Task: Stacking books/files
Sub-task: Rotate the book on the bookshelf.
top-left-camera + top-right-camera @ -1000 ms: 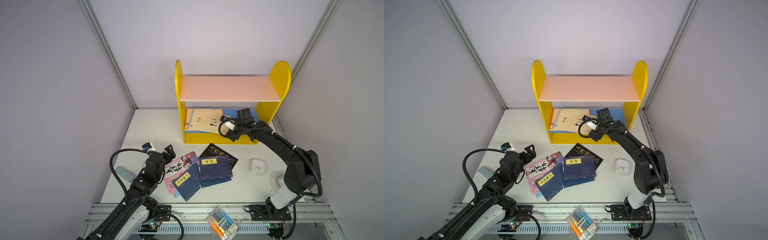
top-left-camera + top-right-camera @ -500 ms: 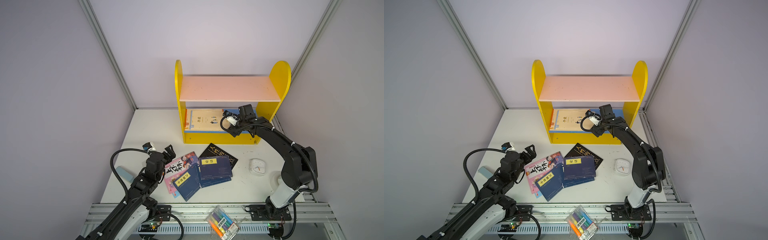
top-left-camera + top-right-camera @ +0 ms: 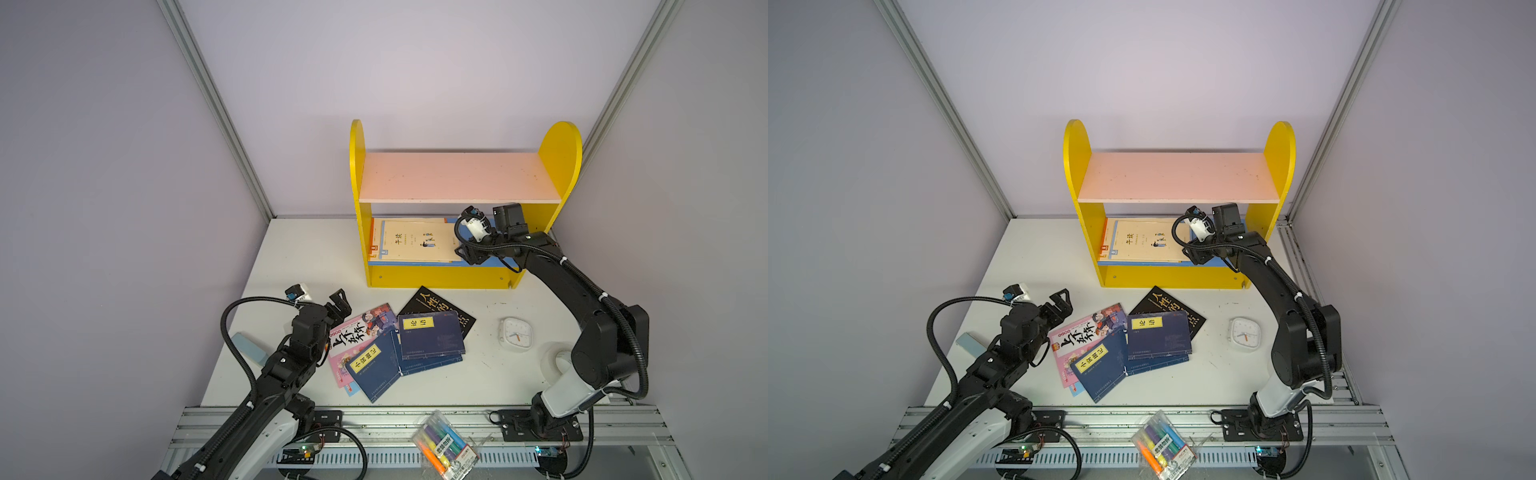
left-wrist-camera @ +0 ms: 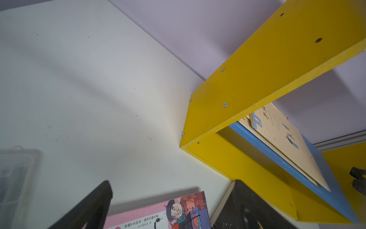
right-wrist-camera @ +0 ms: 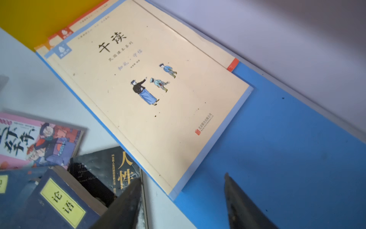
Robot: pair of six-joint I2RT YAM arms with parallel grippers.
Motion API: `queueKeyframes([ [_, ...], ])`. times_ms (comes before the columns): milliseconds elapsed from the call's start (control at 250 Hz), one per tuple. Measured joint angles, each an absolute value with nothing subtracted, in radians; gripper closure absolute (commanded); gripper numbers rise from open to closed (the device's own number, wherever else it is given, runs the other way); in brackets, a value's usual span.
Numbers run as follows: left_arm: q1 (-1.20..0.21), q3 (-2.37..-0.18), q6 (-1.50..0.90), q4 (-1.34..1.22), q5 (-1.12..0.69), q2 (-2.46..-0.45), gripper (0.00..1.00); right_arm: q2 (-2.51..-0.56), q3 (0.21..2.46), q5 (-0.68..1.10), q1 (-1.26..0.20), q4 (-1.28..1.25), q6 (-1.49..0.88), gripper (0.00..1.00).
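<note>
The white table is carrying the whole scene, and the yellow bookshelf is standing at its far side, close to the back wall. The right arm is stretching from the near right corner into the shelf's lower compartment. The right gripper is hanging there over the blue lower board, just beside the near corner of the cream books. In the right wrist view its fingers are standing apart with nothing between them; whether the tips are touching the board cannot be told. The left arm is reaching in from the near left. The left gripper is hovering low over the table beside the far edge of the pink cartoon book, jaws spread wide and gripping nothing. The cream books are lying flat in a stack on the lower board, the top one showing small figures and orange corners of the others peeking out beneath it. The remaining books are lying in a loose overlapping pile on the table in front of the shelf. The black book is sitting nearest the shelf, with a navy book with a yellow label lying partly over it. A second navy book is lying tilted across the pink one, a third navy cover is showing underneath, and a blue edge is peeking out at the pile's near corner. To the right of the pile, well apart from it, a white square clock is lying face up. A clear pack of coloured markers is resting on the metal rail at the table's near edge.
</note>
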State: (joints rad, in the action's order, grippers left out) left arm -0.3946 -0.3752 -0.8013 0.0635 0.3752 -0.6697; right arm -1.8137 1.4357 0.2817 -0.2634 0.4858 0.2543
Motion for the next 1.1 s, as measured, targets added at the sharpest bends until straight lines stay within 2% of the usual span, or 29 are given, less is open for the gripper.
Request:
queueKeyframes([
  [64, -0.393, -0.37, -0.802, 0.063, 0.375, -0.667, 0.02, -1.822, 1.436, 0.263, -0.263, 0.48, 0.162, 0.67],
  [188, -0.392, -0.366, -0.802, 0.063, 0.372, -0.657, 0.02, -1.839, 1.415, 0.188, -0.26, 0.447, 0.014, 0.77],
  [423, -0.391, -0.357, -0.804, 0.064, 0.372, -0.633, 0.02, -1.921, 1.417, 0.117, -0.259, 0.424, -0.095, 0.95],
  [639, -0.39, -0.356, -0.812, 0.072, 0.373, -0.606, 0.02, -1.961, 1.431, 0.108, -0.259, 0.347, -0.119, 0.97],
  [1098, -0.39, -0.355, -0.812, 0.094, 0.379, -0.595, 0.02, -2.001, 1.448, 0.21, -0.271, 0.281, -0.135, 0.96],
])
